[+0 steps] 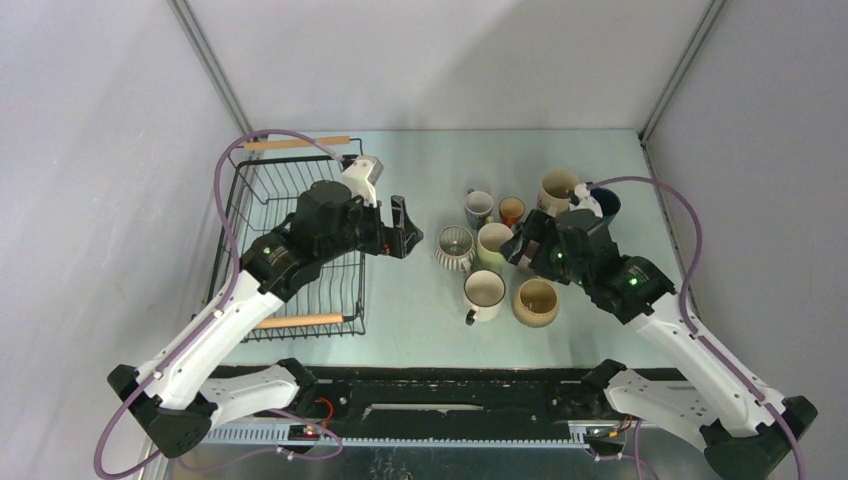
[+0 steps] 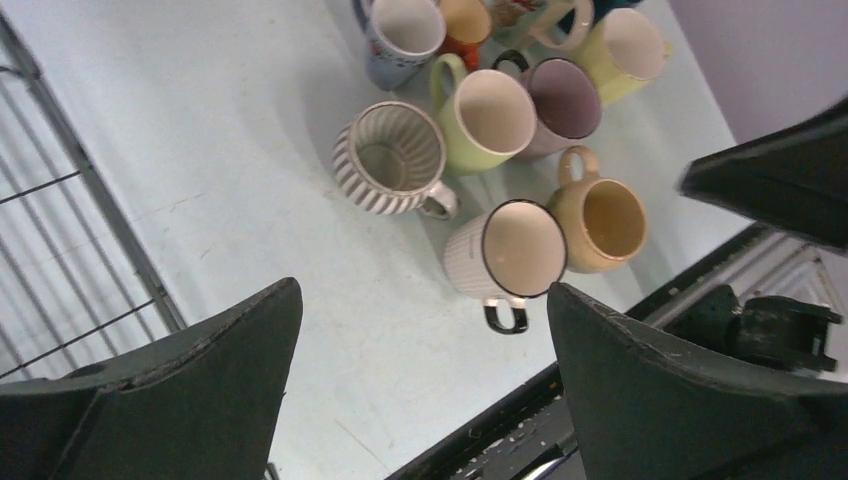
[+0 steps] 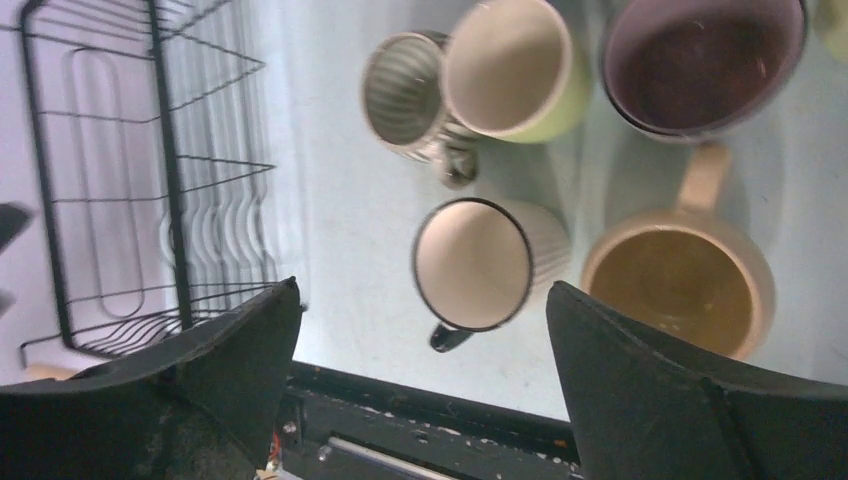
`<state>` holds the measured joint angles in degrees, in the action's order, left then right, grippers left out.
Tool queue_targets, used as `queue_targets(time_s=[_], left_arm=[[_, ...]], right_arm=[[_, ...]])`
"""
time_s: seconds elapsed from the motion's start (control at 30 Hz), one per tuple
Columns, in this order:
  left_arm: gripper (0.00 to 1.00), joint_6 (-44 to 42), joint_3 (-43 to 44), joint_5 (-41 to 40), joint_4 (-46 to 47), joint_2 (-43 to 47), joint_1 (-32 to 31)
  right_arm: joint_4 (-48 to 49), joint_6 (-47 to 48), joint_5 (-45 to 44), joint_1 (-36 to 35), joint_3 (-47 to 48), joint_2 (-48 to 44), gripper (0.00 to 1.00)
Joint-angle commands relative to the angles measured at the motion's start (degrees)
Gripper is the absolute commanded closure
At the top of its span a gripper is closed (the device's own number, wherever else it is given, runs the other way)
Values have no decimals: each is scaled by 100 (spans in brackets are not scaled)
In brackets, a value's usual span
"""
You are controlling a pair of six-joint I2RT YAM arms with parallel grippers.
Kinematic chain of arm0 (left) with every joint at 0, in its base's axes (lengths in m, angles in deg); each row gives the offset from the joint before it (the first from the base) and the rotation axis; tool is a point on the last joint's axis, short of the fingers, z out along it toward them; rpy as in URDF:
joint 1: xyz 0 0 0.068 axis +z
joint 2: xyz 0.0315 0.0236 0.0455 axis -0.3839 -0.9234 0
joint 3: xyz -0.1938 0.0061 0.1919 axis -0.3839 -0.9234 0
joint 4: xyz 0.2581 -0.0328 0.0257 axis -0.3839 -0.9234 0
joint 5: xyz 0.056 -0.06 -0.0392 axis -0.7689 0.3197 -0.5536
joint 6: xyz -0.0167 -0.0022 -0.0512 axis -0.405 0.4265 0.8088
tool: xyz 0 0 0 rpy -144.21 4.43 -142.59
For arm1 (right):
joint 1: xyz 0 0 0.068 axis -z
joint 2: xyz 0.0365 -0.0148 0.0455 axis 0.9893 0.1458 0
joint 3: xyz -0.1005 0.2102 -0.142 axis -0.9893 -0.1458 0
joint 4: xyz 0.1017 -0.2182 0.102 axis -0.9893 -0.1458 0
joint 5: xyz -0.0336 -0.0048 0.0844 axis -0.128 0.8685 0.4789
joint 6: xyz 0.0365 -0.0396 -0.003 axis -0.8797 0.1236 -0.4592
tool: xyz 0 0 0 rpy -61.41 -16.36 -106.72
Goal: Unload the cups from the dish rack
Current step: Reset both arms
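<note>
No cup was seen in the dish rack (image 1: pixel 297 144); the cups (image 1: pixel 494 245) were grouped to its right, beneath the right gripper (image 1: pixel 517 247), which, like the left gripper (image 1: pixel 405 230), was spread empty.

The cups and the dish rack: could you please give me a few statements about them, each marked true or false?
1. The ribbed cup stands right beside the yellow-green cup. True.
2. The left pincer grips a cup. False: it is open and holds nothing.
3. The white cup lies on its side. False: it stands upright next to the tan cup.
4. No cup shows inside the dish rack. True.
</note>
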<state>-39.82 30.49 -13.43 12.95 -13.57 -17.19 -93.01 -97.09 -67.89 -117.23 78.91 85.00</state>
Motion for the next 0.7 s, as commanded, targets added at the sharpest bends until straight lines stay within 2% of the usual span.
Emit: queue_targets(time_s=[0.0, 0.2, 0.67], left_arm=[[0, -29, 384, -744, -269, 187, -30], [0, 72, 488, -1245, -399, 367, -29], [0, -9, 444, -1430, -462, 589, -25]], right_arm=[[408, 648, 440, -83, 441, -105, 0], [1115, 1060, 1197, -171, 541, -169, 0], [1579, 1284, 1449, -192, 620, -326, 0]])
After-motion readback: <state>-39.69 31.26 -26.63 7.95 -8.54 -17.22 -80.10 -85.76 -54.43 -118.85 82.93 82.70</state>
